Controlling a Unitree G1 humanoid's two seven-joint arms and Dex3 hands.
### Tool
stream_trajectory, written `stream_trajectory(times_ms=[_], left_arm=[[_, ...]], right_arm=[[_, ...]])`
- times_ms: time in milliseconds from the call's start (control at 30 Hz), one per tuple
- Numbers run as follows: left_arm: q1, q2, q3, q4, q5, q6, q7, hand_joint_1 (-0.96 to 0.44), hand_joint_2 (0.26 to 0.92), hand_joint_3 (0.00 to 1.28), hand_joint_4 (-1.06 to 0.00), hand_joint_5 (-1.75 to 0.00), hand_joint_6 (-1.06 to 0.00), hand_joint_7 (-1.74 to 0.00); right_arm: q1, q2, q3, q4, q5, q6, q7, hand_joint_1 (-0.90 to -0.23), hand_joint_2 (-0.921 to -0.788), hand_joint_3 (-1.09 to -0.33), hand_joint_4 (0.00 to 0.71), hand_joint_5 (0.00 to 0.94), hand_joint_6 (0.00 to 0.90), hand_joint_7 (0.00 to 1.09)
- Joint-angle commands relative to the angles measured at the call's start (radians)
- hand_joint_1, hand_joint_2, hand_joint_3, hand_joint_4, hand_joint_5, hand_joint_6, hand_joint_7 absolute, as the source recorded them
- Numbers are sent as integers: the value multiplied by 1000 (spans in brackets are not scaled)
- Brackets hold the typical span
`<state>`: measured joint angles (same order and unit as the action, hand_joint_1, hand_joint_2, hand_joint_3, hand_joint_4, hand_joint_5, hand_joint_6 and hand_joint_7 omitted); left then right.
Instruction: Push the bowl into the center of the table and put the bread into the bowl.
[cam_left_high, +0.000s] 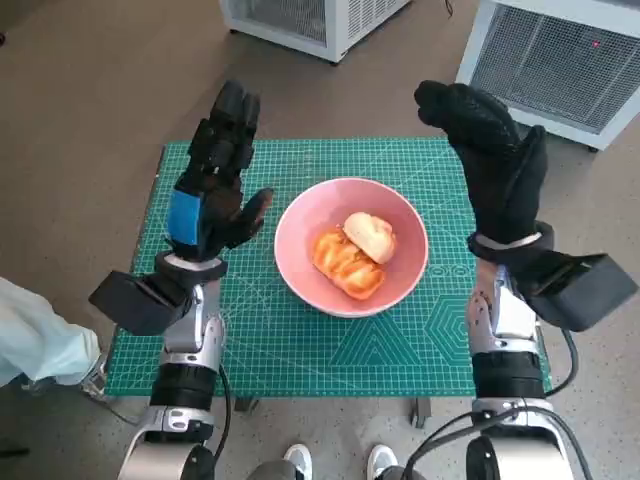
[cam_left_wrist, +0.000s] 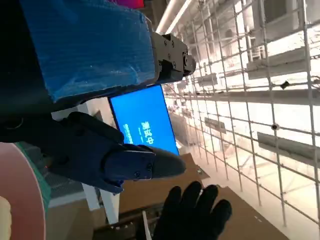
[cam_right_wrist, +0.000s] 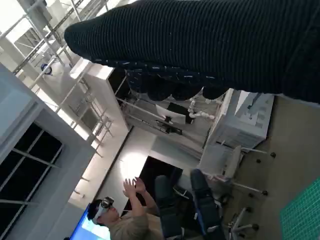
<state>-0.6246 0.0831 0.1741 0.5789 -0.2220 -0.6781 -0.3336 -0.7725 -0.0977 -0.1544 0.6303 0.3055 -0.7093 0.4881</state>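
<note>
Your left hand (cam_left_high: 218, 180) is raised over the left side of the counter (cam_left_high: 290, 350) with its fingers stretched out and apart, gripping nothing, and your right hand (cam_left_high: 495, 160) is lifted above the right edge the same way, fingers loose and empty. Between them the pink bowl (cam_left_high: 400, 275) sits about mid-counter on the green cutting mat (cam_left_high: 300, 340). Inside it lie the bread (cam_left_high: 370, 235) and, touching it, an orange pastry (cam_left_high: 347, 265).
</note>
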Motion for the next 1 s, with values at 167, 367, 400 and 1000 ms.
stream_trajectory(times_ms=[167, 367, 400, 1000], left_arm=[[10, 18, -25, -30, 64, -18, 29, -742, 921, 404, -111, -3, -138, -11], [13, 29, -35, -39, 95, -32, 45, -742, 921, 405, -99, 0, -128, -5], [12, 30, -36, -37, 98, -35, 47, -742, 921, 404, -98, 0, -126, -4], [17, 45, -66, -37, 161, -72, 103, -716, 921, 357, -3, 1, -54, 0]], right_arm=[[8, -8, 1, 5, -16, 19, -15, -690, -921, -775, 200, 0, 78, 501], [6, -9, -1, 3, -17, 21, -28, -687, -921, -774, 205, 3, 80, 502], [6, -9, -2, 3, -17, 21, -31, -687, -921, -774, 207, 3, 81, 502], [24, 4, 4, -20, -27, 22, -65, -688, -921, -771, 229, 10, 101, 504]])
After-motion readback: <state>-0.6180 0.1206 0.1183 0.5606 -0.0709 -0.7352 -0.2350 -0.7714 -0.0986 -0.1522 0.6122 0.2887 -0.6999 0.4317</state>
